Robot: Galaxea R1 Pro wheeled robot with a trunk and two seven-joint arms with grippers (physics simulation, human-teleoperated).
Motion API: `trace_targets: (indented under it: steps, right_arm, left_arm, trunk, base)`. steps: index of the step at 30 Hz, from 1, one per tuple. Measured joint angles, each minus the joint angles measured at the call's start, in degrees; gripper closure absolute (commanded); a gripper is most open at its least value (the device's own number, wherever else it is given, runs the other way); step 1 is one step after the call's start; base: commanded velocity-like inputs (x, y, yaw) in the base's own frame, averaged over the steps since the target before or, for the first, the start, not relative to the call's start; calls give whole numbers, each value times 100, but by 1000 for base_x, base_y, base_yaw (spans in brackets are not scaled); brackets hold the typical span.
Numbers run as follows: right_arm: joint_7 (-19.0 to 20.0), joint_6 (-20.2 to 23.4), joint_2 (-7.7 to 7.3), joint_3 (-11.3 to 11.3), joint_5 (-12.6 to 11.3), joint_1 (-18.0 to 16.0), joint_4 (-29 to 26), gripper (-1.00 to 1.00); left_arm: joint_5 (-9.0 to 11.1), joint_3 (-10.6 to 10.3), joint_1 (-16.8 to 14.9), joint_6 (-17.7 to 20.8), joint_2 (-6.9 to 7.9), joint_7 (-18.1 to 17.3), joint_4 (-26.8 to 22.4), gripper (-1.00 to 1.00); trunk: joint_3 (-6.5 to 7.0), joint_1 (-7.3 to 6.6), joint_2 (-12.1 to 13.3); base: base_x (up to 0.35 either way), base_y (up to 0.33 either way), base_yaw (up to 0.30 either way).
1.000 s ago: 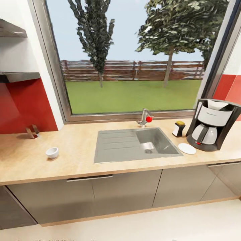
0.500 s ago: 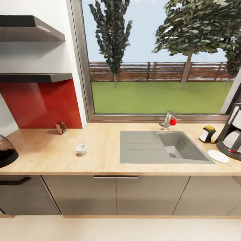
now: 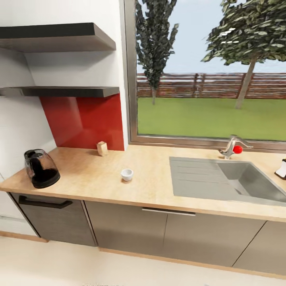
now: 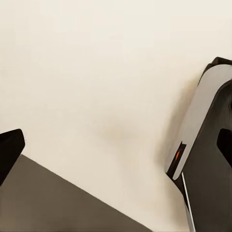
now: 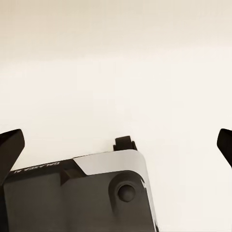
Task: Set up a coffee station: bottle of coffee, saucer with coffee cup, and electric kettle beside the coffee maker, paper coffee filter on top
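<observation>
Two of the task's things lay before us on the countertop (image 3: pixel 91 178): the coffee cup (image 3: pixel 126 174), small and white, stood alone in the middle of the wood between the sink (image 3: pixel 234 180) and the red splashback, and the electric kettle (image 3: pixel 41 168), a dark-based glass jug, sat near the counter's far left end, well apart from the cup. A small tan holder (image 3: pixel 102 148) stood against the wall behind them; we could not tell what it held. The two shelves (image 3: pixel 59 92) above looked empty, and we could see no bottle of coffee up there.

We judged the cup to be light, stiff and breakable, with a smooth glazed wall that could slip; we thought it best pinched across the rim, one finger inside and one outside, and set down gently. The kettle looked heavier and top-heavy, its glass fragile, so its dark handle seemed the safer hold.

Both claws were released: in the left wrist view the left gripper (image 4: pixel 116 147) showed its dark fingertips far apart over pale floor, and the right gripper (image 5: pixel 116 145) stood likewise spread, grasping nothing.
</observation>
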Motion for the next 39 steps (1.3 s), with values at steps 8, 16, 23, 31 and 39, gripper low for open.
trace_targets:
  steps: [8, 16, 23, 31, 39]
  right_arm:
    - [0, 0, 0, 0, 0, 0, 0, -100]
    - [5, 0, 0, 0, 0, 0, 0, -100]
    - [5, -1, 0, 0, 0, 5, 0, -100]
    - [4, 8, -2, 0, 0, 10, 0, -100]
    - [14, 35, 3, 1, 4, 10, 0, -100]
  left_arm:
    - [27, 16, 0, -367, 3, -1, 10, -100]
    - [28, 16, 0, -385, 8, -3, 16, -100]
    - [28, 16, 2, -388, 9, -7, 17, -100]
    - [25, 16, -1, -396, 8, -6, 18, -100]
    - [23, 9, 1, -397, 8, -7, 18, -100]
  trunk:
    - [0, 0, 0]
    - [11, 0, 0]
    - [43, -1, 0]
    - [56, -1, 0]
    - [56, -1, 0]
  base:
    - [0, 316, 239]
    - [0, 320, 206]
    - [28, 327, 157]
    - [81, 333, 34]
    - [87, 333, 1]
